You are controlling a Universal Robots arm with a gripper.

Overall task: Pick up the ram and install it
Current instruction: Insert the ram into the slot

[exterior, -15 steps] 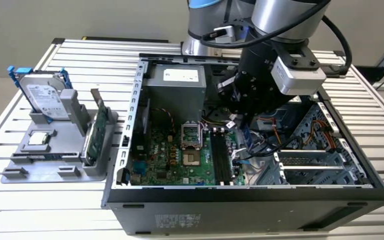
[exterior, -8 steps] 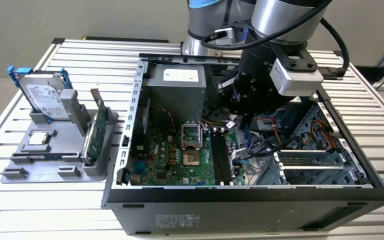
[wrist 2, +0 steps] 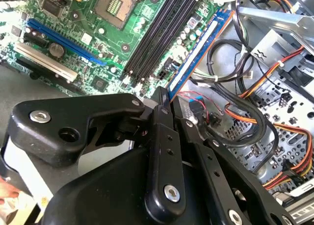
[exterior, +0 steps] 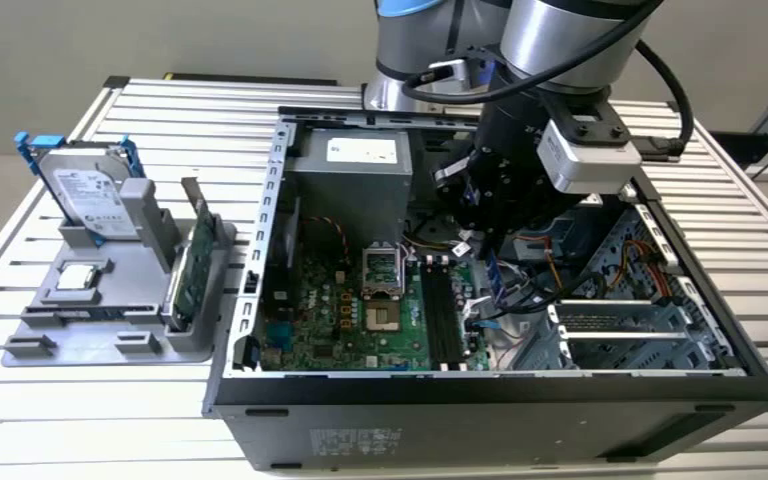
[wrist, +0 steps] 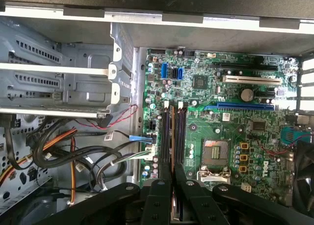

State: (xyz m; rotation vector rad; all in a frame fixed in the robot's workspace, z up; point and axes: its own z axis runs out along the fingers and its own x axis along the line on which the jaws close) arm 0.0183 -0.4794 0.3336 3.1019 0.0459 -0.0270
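One ram [wrist 2: 198, 51] sits clamped edge-on in the end effector [wrist 2: 164, 98], right over the mobo's DIMM slots [wrist: 182, 132] inside the PC case [exterior: 491, 415]. Prob light, stiff but fragile: best held by its flat faces near the top edge, not the contacts.

A: Ram [wrist 2: 198, 51], appearance?
B: Slim, long stick. Bluish face, with an orange-gold strip along one long edge.

A: State?
B: Pinched between the gripper [wrist 2: 165, 96] fingers, which are closed on it.

A: Pose?
B: In the first wrist view the ram [wrist: 172, 137] is edge-on, a very thin line. It runs parallel to the black memory slots [wrist: 181, 137] and is lined up between two of them.

A: Seated?
B: Contact with a slot cannot be told.
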